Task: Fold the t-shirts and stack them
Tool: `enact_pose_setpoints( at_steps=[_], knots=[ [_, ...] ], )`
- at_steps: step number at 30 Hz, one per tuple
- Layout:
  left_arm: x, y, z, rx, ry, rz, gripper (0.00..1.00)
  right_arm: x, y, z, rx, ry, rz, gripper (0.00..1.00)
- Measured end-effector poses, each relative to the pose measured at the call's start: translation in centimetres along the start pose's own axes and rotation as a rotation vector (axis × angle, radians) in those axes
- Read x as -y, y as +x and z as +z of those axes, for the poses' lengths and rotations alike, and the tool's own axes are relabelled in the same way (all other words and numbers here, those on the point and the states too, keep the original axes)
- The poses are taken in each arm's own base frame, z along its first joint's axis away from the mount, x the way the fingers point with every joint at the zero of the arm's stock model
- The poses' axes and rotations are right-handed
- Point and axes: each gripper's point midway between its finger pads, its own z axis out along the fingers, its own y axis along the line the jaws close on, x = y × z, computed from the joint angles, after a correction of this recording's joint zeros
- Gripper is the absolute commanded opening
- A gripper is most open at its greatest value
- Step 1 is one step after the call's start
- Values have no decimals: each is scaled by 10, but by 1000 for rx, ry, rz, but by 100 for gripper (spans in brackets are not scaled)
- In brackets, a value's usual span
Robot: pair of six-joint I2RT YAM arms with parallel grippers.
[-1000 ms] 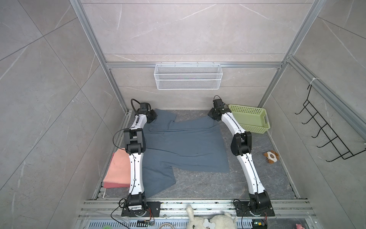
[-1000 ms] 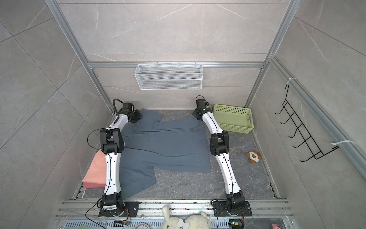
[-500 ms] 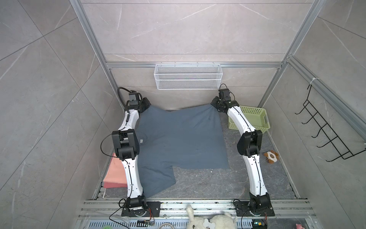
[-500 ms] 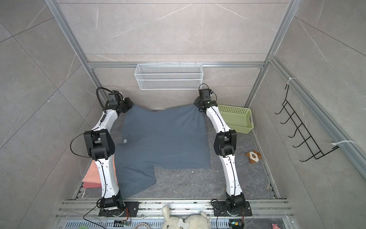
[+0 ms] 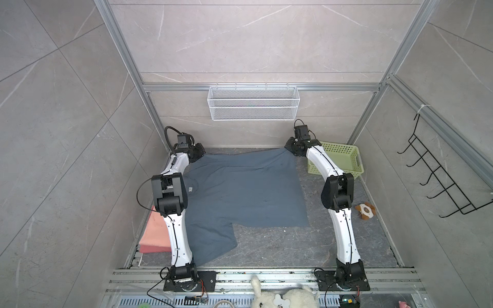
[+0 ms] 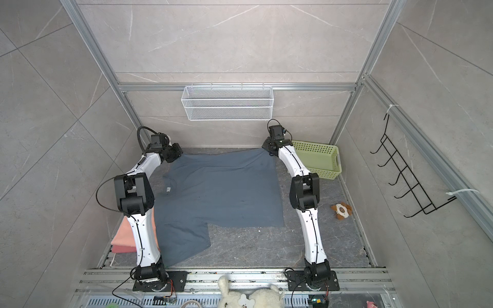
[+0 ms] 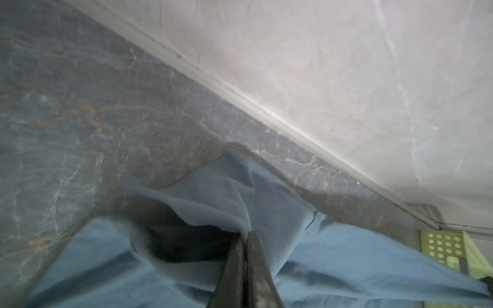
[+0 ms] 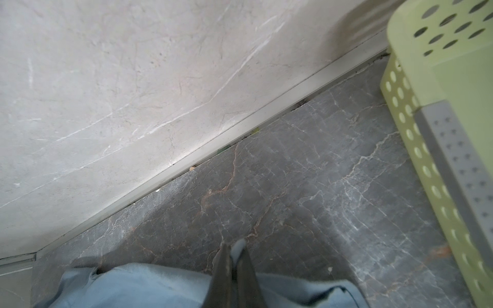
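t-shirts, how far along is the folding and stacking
Done: a salmon-pink pile lies folded at the left in both top views. In hand: the blue-grey shirt is spread out, with the left claw and right claw each shut on a far corner. Left: fold it and stack it on that pile.

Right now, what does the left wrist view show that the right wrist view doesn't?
Left wrist only: the left gripper shut on a bunched, deeply folded part of the shirt. Right wrist only: the right gripper shut on a shirt corner, with the basket close by. Both: blue shirt, dark floor, pale wall, and some of the basket.
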Motion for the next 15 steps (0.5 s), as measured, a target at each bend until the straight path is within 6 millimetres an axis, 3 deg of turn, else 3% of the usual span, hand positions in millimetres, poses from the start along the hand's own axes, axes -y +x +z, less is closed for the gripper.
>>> enact_pose_setpoints(
  at_steps=[6, 15],
  knots=[
    [-16, 15, -11, -28, -64, 15, 0, 11, 14, 4, -39, 29, -43, 0],
    [-22, 16, -55, 14, -135, 37, 0, 48, 58, 5, -143, 112, -56, 0]
  ],
)
